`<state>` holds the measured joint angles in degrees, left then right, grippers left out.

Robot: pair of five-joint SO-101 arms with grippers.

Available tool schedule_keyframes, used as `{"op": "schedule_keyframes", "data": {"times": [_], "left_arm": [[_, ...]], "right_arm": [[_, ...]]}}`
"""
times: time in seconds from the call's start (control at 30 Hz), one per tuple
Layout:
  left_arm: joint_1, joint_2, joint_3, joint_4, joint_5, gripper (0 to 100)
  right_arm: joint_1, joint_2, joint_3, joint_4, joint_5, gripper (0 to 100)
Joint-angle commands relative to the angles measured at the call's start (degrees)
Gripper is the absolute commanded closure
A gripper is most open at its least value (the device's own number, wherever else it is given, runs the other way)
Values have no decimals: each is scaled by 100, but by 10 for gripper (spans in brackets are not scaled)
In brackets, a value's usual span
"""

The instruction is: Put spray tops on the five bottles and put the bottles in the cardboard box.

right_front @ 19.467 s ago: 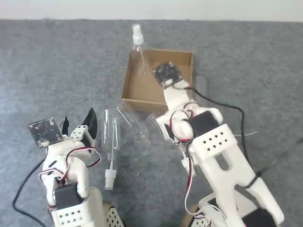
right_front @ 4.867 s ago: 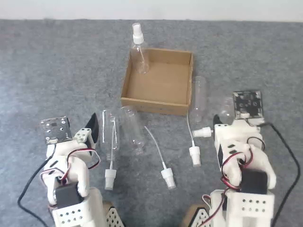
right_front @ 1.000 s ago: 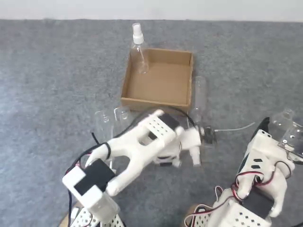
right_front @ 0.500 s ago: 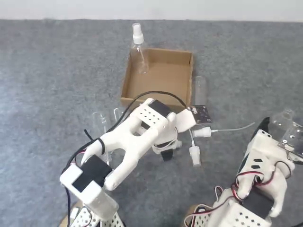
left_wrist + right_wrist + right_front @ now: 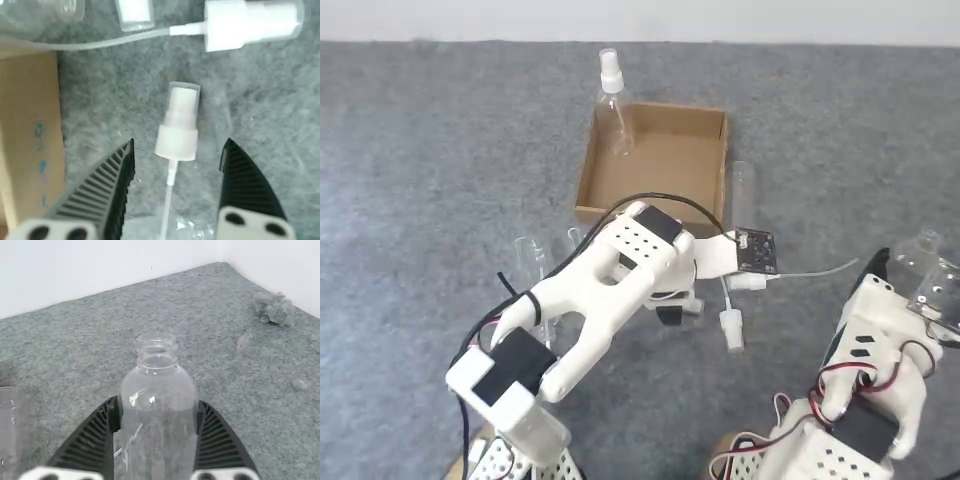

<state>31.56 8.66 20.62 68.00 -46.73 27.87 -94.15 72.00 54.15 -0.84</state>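
From above, my left arm (image 5: 610,290) stretches over the surface (image 5: 440,150) just before the cardboard box (image 5: 660,170). Left wrist: my left tool (image 5: 179,145) gapes around a lying spray top (image 5: 177,132), untouched. Right wrist: my right tool (image 5: 157,407) clamps an uncapped bottle (image 5: 157,385) by its body.

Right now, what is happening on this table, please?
The left arm's open claw hangs over a white plastic spray top lying on the grey carpet, not yet gripping it. The right arm's claw is shut on a clear plastic bottle with no top. One clear bottle with a white spray top stands at a far corner of the brown cardboard box.
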Motion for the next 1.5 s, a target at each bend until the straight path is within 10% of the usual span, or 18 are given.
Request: {"op": "schedule_keyframes", "data": {"times": [0.0,0.33,0.9,1.47], "left_arm": [[105,-9,-277,-141,-343,742],[202,826,-637,-53,-615,840],[167,1073,-3178,3191,580,968],[-905,-475,-3125,3262,1398,970]], "right_arm": [[31,-101,-88,-171,167,976],[31,-101,-79,-171,167,976],[31,-101,-79,-171,167,976],[-207,-57,-70,-154,176,976]]}}
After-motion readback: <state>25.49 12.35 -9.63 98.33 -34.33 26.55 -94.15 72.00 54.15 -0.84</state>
